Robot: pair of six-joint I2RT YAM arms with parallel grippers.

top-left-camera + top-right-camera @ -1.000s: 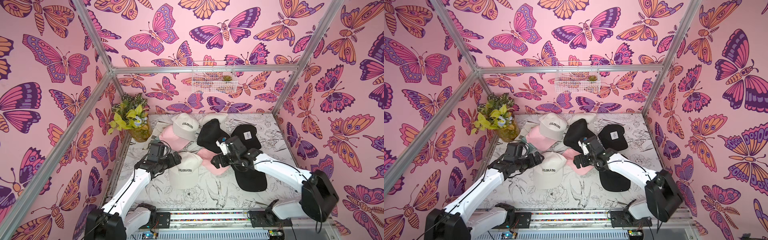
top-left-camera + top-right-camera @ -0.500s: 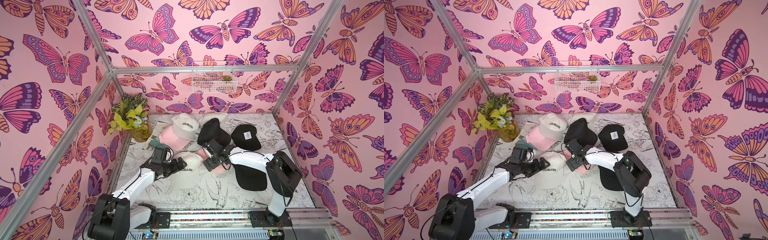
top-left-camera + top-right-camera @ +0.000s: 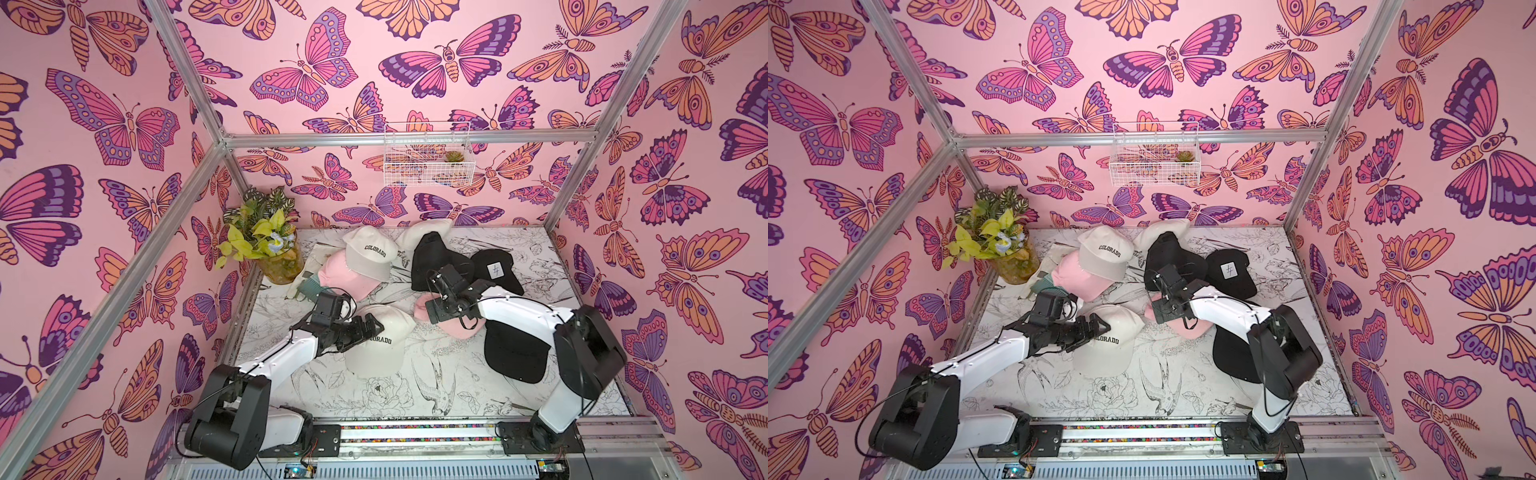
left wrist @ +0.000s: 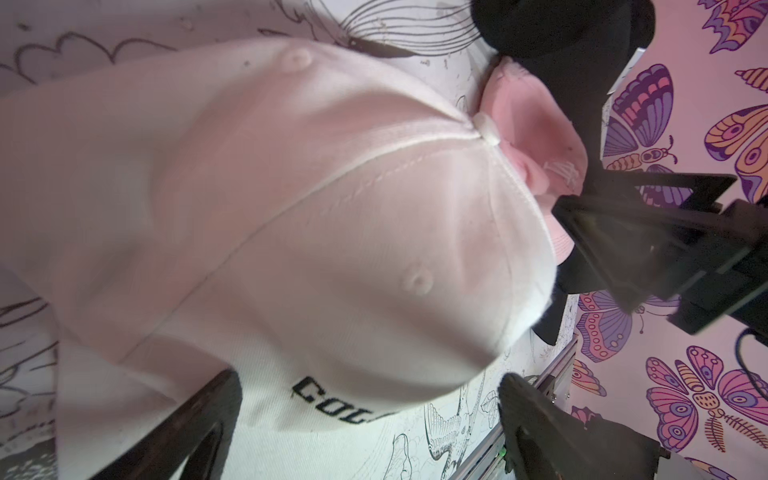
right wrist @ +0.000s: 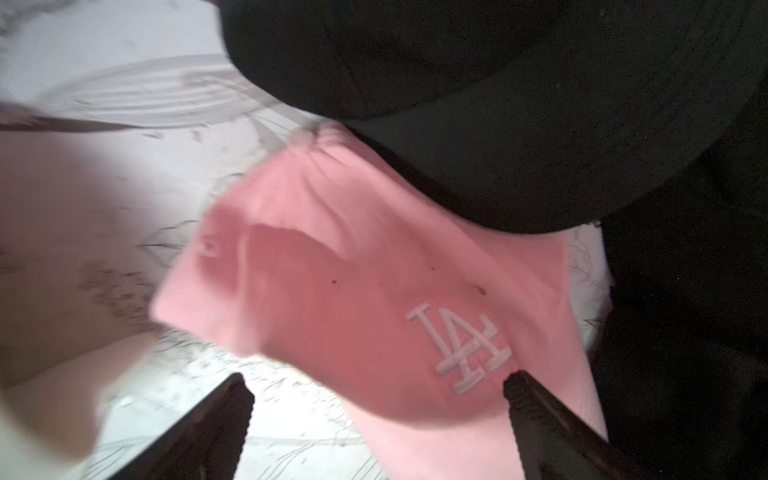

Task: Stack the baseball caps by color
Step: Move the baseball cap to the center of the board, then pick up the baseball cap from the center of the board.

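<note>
Gaping wide and gripping nothing, the left gripper (image 4: 369,376) faces the crown of a cream-white fabric baseball cap (image 3: 376,349) lettered COLORADO, which lies at its 3 o'clock in both top views. The right gripper (image 5: 376,378), equally spread and empty, points at a crumpled pink fabric cap (image 5: 353,291) with a white embroidered logo. A black fabric cap (image 3: 515,357) lies at the pink one's 4 o'clock.

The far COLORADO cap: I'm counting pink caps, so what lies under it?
A pink cap lies partly under the far COLORADO cap, sticking out toward the robot. Its covered part, and anything else beneath, cannot be seen.
</note>
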